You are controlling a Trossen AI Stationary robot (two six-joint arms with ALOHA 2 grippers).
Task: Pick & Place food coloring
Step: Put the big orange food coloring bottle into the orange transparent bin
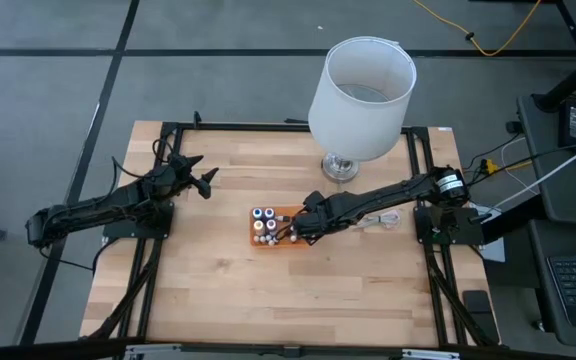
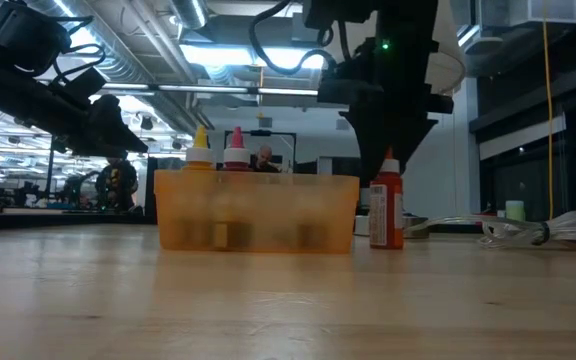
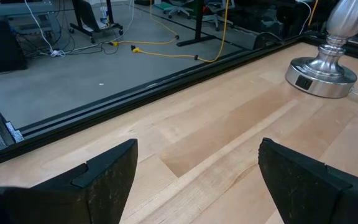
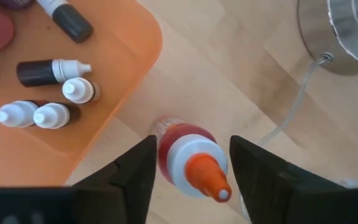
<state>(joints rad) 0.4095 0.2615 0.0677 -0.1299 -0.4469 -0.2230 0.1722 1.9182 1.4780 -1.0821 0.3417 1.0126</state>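
A red food coloring bottle (image 4: 188,152) with a white collar and orange tip stands upright on the wood just outside the orange tray (image 4: 104,74), also seen in the low view (image 2: 387,215). My right gripper (image 4: 191,180) points down over it, open, one finger on each side of its cap. Several small food coloring bottles (image 4: 51,71) lie and stand in the tray (image 1: 286,212). My left gripper (image 1: 208,180) waits open near the table's far left, holding nothing. My right gripper comes from above, its fingers (image 4: 135,168) flanking the red bottle's white collar (image 4: 185,149). Whether they touch it, I cannot tell. The bottle stands upright on its base on the table.
A lamp with a white shade (image 1: 360,90) and metal base (image 3: 321,74) stands at the far side, close behind the tray. A coiled white cable (image 2: 538,230) lies to the right of the bottle. Bare wood lies toward the near edge.
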